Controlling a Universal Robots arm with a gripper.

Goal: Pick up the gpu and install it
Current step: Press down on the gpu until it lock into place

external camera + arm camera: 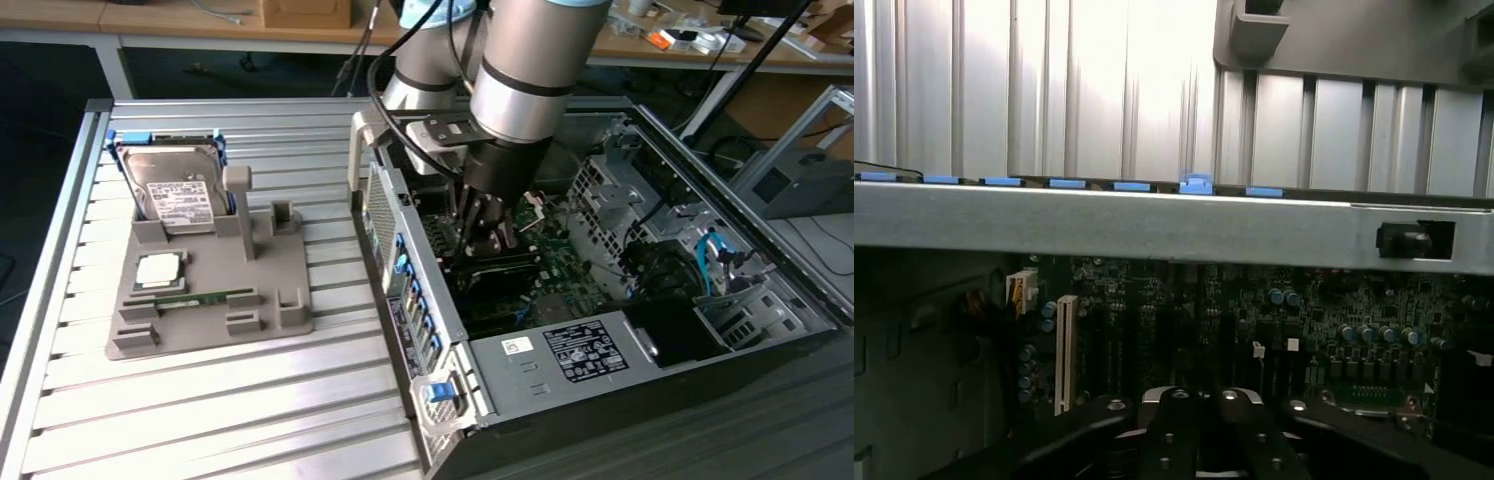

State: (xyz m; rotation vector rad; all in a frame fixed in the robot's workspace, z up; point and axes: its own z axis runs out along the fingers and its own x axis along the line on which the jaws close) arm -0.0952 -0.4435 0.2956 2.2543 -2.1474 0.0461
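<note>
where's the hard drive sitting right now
In the exterior view, the boxy silver hard drive with a white label stands tilted at the far end of the grey parts holder, on that view's left, beside the open computer case.

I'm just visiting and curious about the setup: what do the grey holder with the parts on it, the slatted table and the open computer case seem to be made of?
Grey holder: looks like matte plastic, with uniform dull grey blocky shapes, perhaps printed.
Slatted table: likely aluminium, with pale, softly shiny ribbed profiles.
Computer case: probably sheet metal, with thin bare grey folded walls and punched holes, and blue clips that look like plastic.
</note>
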